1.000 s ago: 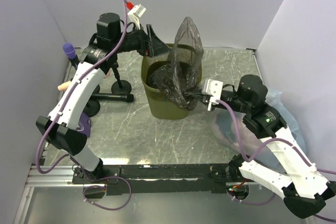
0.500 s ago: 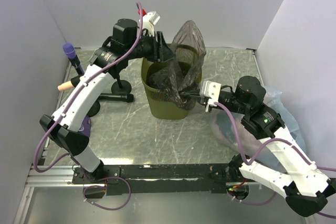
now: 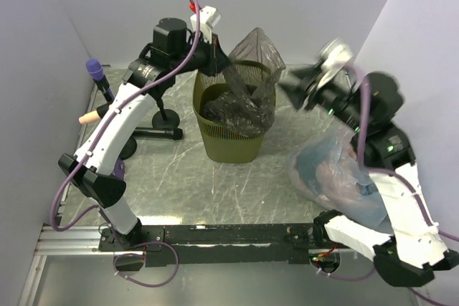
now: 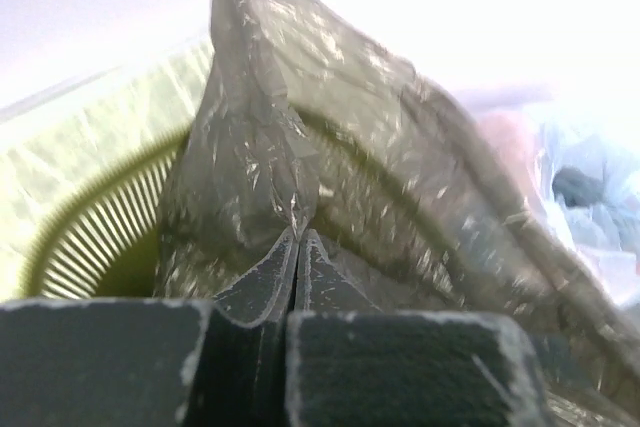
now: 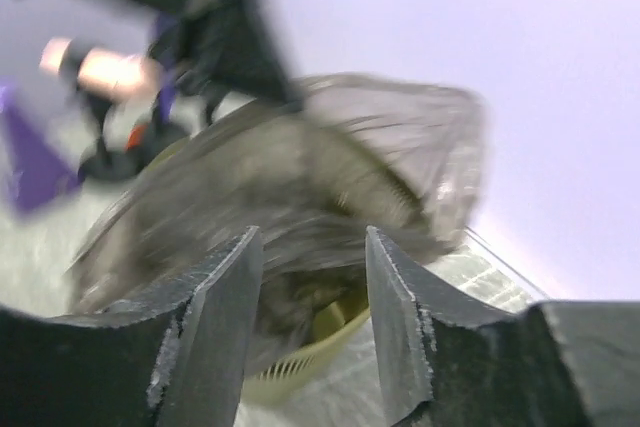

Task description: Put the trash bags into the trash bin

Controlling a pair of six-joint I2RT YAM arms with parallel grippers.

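The olive-green trash bin (image 3: pixel 231 145) stands mid-table. A dark crinkly trash bag (image 3: pixel 252 87) fills it and rises in a peak over the far rim. My left gripper (image 3: pixel 219 64) is shut on the bag's upper left edge; in the left wrist view its fingertips (image 4: pixel 297 239) pinch the plastic of the bag (image 4: pixel 290 137) above the bin's slatted wall (image 4: pixel 90 247). My right gripper (image 3: pixel 292 91), blurred, hangs open to the right of the bin with nothing in it. Between its fingers (image 5: pixel 310 277) I see the bag (image 5: pixel 330 147) and the bin's rim (image 5: pixel 300 359) further off.
A clear bluish bag (image 3: pixel 337 177) with pinkish contents lies at the right, under the right arm. A black stand (image 3: pixel 163 114) with a purple-topped microphone (image 3: pixel 93 69) is at the left, with a purple object (image 3: pixel 115 171) near the left arm. Walls close in on three sides.
My left gripper moved in and shut on the bag's top edge. My right gripper let go of the bag at the bin's right side, opened, and swung up and to the right.
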